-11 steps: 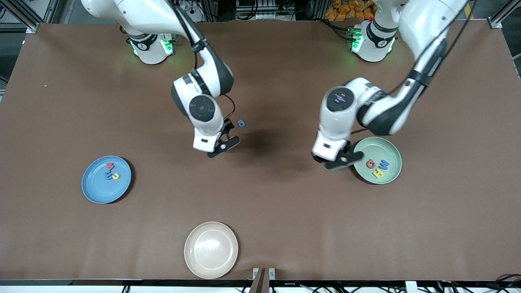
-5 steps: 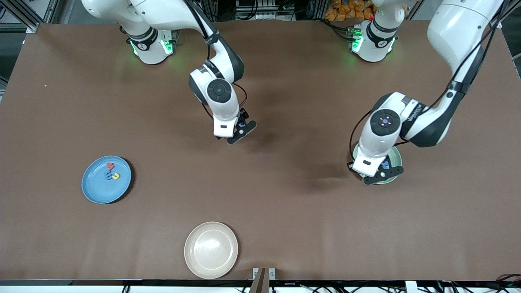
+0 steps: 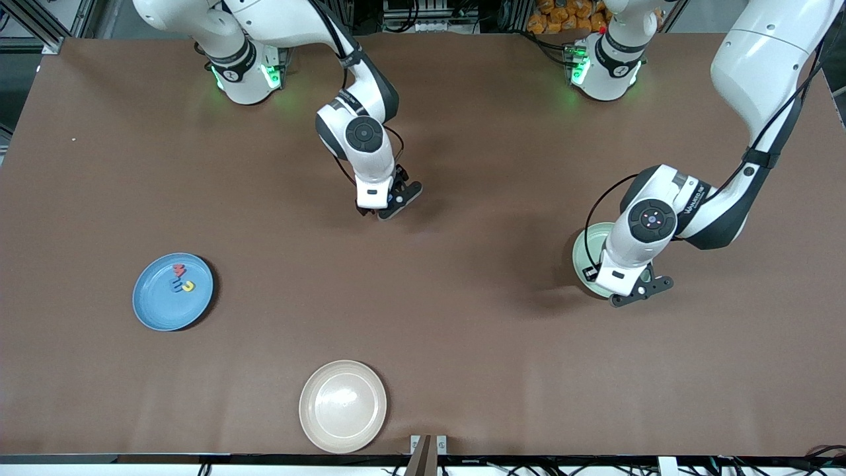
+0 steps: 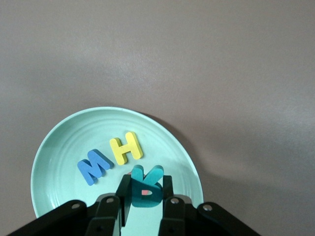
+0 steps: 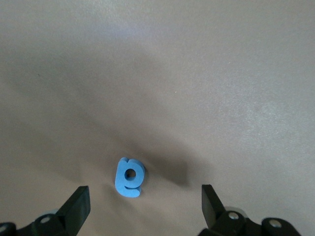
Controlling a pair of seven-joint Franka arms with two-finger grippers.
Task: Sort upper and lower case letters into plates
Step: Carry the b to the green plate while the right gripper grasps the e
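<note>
Since the earlier frames both arms have swung toward the left arm's end of the table: the left gripper [image 3: 628, 289] from beside the mint plate [image 3: 585, 254] to over it, the right gripper [image 3: 386, 206] to over the spot where the loose blue letter [image 5: 130, 177] lay.

Letters, mint plate — blue M [image 4: 94, 166] and yellow H [image 4: 126, 148] lie side by side on the plate, seen from the left wrist. A teal letter [image 4: 146, 186] is pinched between the left gripper's fingers [image 4: 123, 196], held above the plate just beside the H.

Letters, blue plate [image 3: 149, 305] — red [image 3: 178, 270], blue [image 3: 175, 285] and yellow [image 3: 189, 286] pieces clustered together on it, toward the right arm's end of the table.

Letter, loose — a small blue piece lying flat on the bare table [image 3: 462, 344]; the right gripper hangs over it, fingers [image 5: 76, 207] spread wide on either side, not touching.

Cream plate [image 3: 343, 405] — nearest the front camera, holding nothing, well apart from both others.
</note>
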